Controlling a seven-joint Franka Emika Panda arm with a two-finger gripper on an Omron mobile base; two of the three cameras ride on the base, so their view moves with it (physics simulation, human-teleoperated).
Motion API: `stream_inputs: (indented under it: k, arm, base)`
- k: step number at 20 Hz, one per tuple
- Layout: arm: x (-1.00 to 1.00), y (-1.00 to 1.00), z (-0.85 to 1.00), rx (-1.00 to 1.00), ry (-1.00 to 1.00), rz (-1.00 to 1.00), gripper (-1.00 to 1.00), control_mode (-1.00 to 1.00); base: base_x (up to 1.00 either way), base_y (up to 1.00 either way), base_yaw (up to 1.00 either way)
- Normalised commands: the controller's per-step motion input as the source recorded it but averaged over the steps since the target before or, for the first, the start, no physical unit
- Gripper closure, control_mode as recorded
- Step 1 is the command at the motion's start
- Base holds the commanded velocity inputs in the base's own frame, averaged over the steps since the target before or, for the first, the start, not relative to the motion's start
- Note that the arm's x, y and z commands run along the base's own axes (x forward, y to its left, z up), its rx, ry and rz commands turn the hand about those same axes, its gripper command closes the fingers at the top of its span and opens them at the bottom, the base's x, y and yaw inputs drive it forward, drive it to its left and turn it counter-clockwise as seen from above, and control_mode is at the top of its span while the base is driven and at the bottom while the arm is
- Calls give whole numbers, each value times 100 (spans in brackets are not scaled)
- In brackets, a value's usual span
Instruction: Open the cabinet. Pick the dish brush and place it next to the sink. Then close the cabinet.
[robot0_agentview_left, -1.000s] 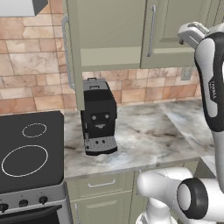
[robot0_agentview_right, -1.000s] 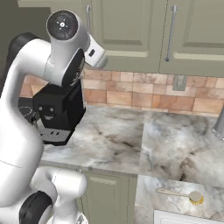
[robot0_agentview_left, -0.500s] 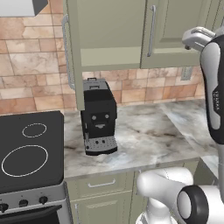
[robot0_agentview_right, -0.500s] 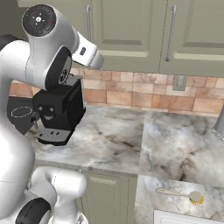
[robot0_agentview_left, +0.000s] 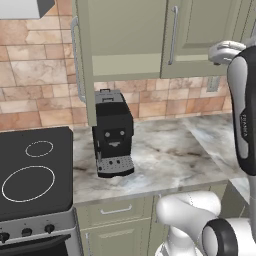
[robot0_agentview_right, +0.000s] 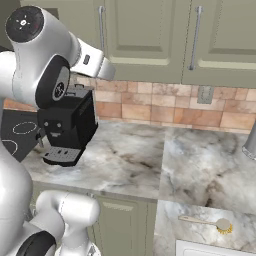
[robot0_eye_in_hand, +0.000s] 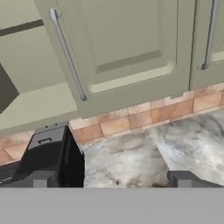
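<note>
Nearest the base, at about 5 o'clock in the right base view, the dish brush (robot0_agentview_right: 207, 223) lies flat on the marble table (robot0_agentview_right: 200, 172), just beside the white rim of what looks like the sink (robot0_agentview_right: 215, 248). So the carrying step seems done, and the brush sits alone with nothing holding it. Farther back, at about 9 o'clock, a black coffee machine (robot0_agentview_left: 112, 135) stands on the table, beside the dark cooktop (robot0_agentview_left: 30, 170). Beyond and above it, at 12 o'clock, hangs the cabinet (robot0_agentview_left: 172, 37); its left door (robot0_agentview_left: 85, 60) is swung out edge-on in the left base view, while the right door appears shut. The claw (robot0_eye_in_hand: 116, 177) is released, jaws spread wide and empty, and looks up toward the long bar handle (robot0_eye_in_hand: 68, 54) of the right door from some way off. What remains, judging by this, is pushing the left door closed.
</note>
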Motion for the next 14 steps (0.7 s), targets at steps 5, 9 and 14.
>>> stream_inputs:
  k: [5,9,14]
  arm:
    - [-25,0,-4,-12,7,0,-100,-100]
    - [-24,0,0,-16,6,0,-100,-100]
    - [-27,1,-1,-14,7,0,-100,-100]
  base:
    - [0,0,0]
    - [0,0,0]
    - [0,0,0]
